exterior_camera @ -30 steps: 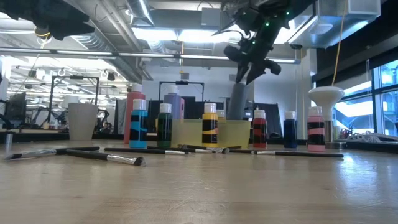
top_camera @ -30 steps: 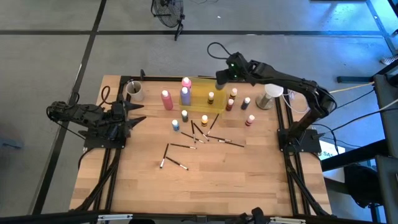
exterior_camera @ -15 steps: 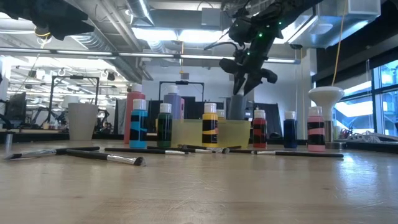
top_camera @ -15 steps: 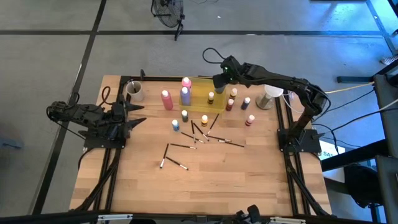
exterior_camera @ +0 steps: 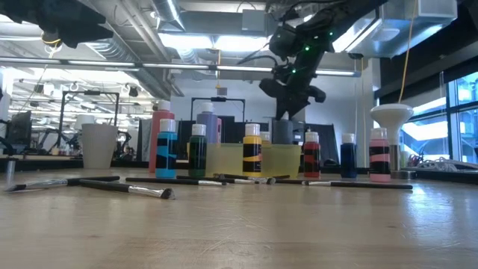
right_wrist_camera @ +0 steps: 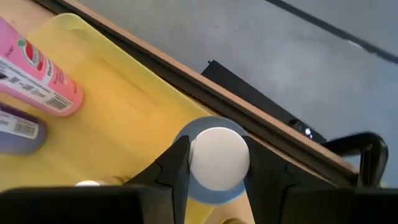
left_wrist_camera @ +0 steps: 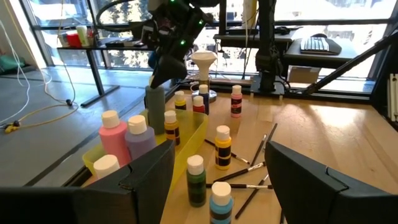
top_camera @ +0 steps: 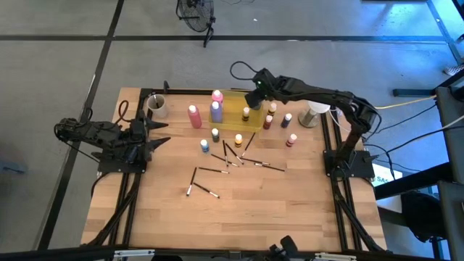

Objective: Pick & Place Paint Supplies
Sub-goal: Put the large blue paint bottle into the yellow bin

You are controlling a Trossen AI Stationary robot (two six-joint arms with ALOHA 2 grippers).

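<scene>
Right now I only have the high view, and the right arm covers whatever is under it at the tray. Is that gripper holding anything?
Observer: Yes. The right wrist view shows the right gripper shut on the grey bottle, clamped at its top.
Operator: Is the bottle down in the tray?
Observer: In the low view it hangs upright under the gripper, and its foot is hidden behind the wall of the yellow tray. I cannot tell whether it touches the tray floor.
Operator: And the left arm?
Observer: The left wrist view shows the left gripper open with nothing in it. It waits at the table's left side, facing the tray.
</scene>
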